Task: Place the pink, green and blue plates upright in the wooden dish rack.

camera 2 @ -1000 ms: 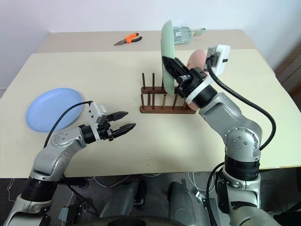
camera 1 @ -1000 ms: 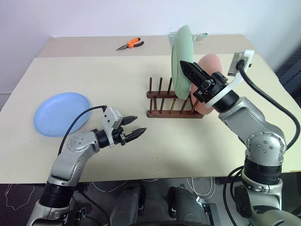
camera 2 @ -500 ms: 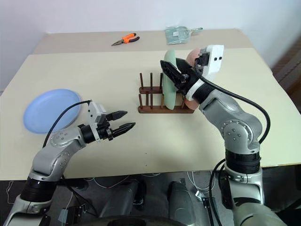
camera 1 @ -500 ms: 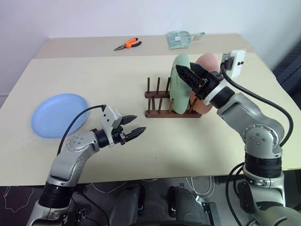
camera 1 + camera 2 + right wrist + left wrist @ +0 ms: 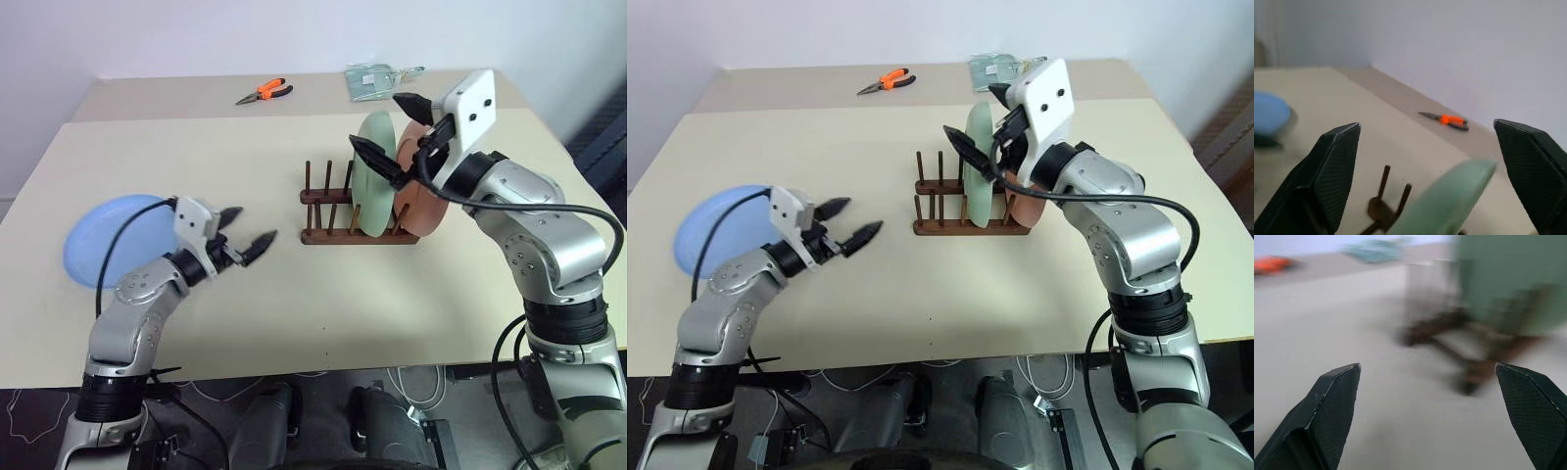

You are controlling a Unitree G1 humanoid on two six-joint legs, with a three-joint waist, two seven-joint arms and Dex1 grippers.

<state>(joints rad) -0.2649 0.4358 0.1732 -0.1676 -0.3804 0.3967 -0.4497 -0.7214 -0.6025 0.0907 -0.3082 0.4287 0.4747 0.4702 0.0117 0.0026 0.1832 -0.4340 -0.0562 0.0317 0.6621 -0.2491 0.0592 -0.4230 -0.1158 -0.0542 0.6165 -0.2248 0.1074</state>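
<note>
A pale cream bench [image 5: 294, 294] fills the near ground, matte and evenly lit. Against its far edge stands a second, slightly darker beige bench [image 5: 176, 98], a seam running between them. Behind rises a plain white wall [image 5: 245, 34]. At the far right something dark, perhaps a chair [image 5: 602, 147], is partly cut off. Cables lie on the dark floor [image 5: 29, 411] below.

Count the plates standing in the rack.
2: the green plate and, behind it, the pink plate, both upright in the wooden dish rack. The blue plate lies flat on the table.
</note>
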